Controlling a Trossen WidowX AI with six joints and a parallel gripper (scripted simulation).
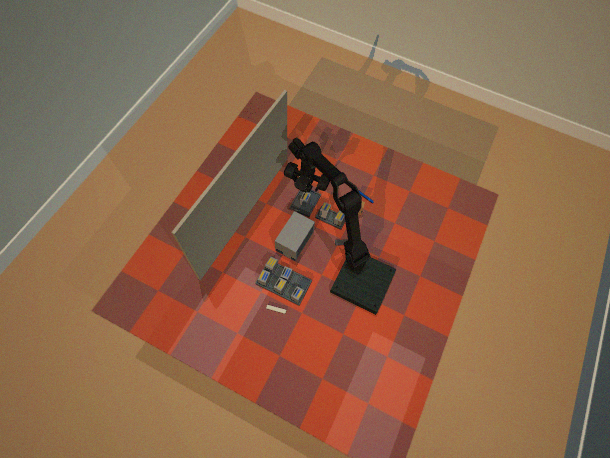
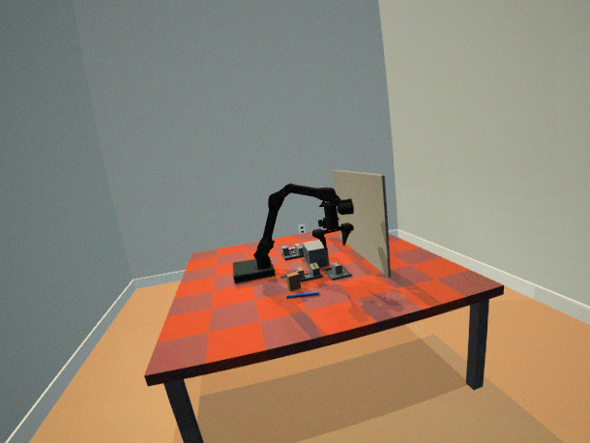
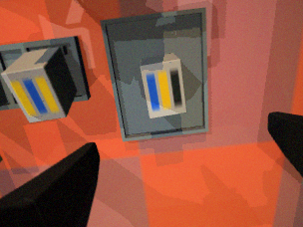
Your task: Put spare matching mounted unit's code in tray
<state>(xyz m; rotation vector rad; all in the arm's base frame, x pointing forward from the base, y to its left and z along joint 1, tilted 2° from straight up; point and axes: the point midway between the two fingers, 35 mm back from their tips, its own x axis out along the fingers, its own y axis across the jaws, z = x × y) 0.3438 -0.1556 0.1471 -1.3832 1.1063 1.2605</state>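
A pale spare block point(image 1: 305, 197) point(image 2: 337, 268) point(image 3: 163, 92) with blue, yellow and black stripes on its top stands inside the grey tray point(image 1: 303, 209) point(image 2: 339, 276) point(image 3: 135, 116), clear of its walls. My gripper point(image 1: 306, 187) point(image 2: 335, 246) point(image 3: 181, 135) is wide open and empty, above the tray. Beside the tray, a small rack point(image 3: 79, 62) holds two blocks; one block point(image 1: 325, 209) point(image 2: 315, 267) point(image 3: 37, 97) shows yellow, blue and yellow stripes. A larger rack point(image 1: 290, 290) holds several striped blocks. I cannot tell which thing is the mounted unit, and no code on its back is readable.
A grey box point(image 1: 295, 232) point(image 2: 315, 253) stands between the tray and the larger rack. A tall upright panel point(image 1: 235, 185) point(image 2: 363, 218) stands behind them. A tan block point(image 2: 293, 281) and a blue stick point(image 1: 365, 196) point(image 2: 303, 295) lie near the small rack. A white strip point(image 1: 276, 309) lies near the larger rack.
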